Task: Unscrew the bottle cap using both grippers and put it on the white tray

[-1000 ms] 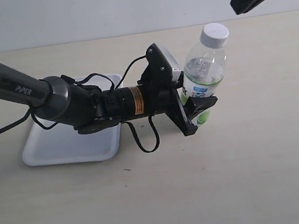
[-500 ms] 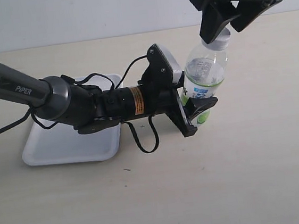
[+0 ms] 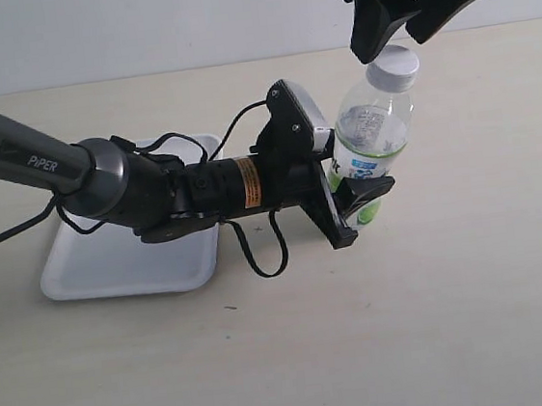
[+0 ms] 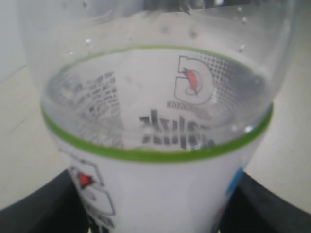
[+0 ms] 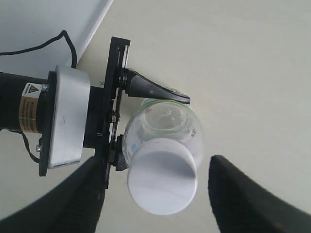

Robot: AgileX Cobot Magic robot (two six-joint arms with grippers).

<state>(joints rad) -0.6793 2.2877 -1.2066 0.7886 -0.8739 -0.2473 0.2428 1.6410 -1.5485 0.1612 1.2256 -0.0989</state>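
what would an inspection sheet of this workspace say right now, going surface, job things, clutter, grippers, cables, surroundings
surface: pale beige table, matte.
job's things: bottle cap end up; bottle cap on its neck; white tray flat on the table, nothing seen on its visible part.
clutter: nothing seen.
grippers: left gripper clamped on the bottle's label; right gripper open, fingers either side of the cap, not touching.
cables: black cable loops from the left arm onto the table.
surroundings: plain pale wall behind.

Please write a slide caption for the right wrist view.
Open right hand hovers over the white bottle cap, one finger on each side, while the left hand grips the bottle.
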